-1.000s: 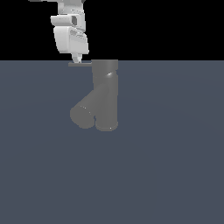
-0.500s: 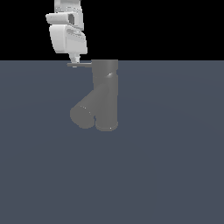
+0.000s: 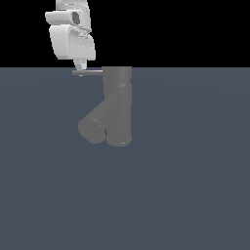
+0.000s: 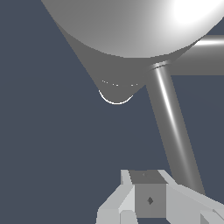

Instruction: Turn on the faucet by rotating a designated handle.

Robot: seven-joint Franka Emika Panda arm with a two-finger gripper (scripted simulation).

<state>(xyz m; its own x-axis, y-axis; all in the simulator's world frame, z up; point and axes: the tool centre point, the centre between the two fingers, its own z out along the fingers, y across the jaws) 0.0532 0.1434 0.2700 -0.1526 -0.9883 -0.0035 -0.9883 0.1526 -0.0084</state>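
In the exterior view, the dull grey Y-shaped faucet point(image 3: 117, 105) stands on a flat, dark blue-grey floor point(image 3: 185, 195) that fills the lower part of the scene, with plain black background above it. Its thick upright cylinder stands near the middle, a little toward the exterior view's left, and the shorter thick spout branches off diagonally downward toward the exterior view's left. The thin straight grey rod handle point(image 3: 89, 72) sticks out sideways from the top of the upright cylinder, toward the exterior view's left. The white robot gripper point(image 3: 81, 66) hangs directly above the outer part of this rod, its narrow tip reaching down to the rod and seeming to touch it. From this side the fingers overlap, so I cannot tell if they are spread or pressed together. Nothing else stands on the floor around the faucet, and nothing is between the gripper and the handle.

In the wrist view, the large grey body of the faucet point(image 4: 127, 30) fills the far part of the picture, brightly lit on one side. The handle point(image 4: 173, 127) runs as a shiny rod from the faucet toward the camera and passes just beside the pale grey fingertips point(image 4: 151, 199). The rod lies at the side of them, not between them. The fingertips look close together, but the picture cuts them, so the state stays unclear.
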